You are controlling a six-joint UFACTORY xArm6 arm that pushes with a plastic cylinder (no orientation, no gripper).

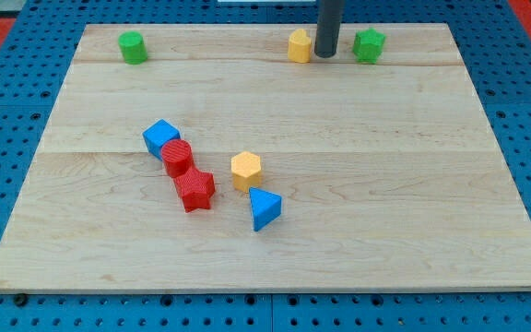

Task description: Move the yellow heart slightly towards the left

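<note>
The yellow heart point(299, 45) sits near the top edge of the wooden board, right of centre. My tip point(325, 54) is right beside the heart's right side, touching or nearly touching it. A green star-like block point(369, 44) sits just to the right of my tip.
A green cylinder-like block point(133, 47) is at the top left. Mid-board is a cluster: a blue cube point(160, 138), a red cylinder point(177, 158), a red star point(194, 190), a yellow hexagon point(245, 171) and a blue triangle point(265, 208). The wooden board point(431, 231) lies on a blue pegboard.
</note>
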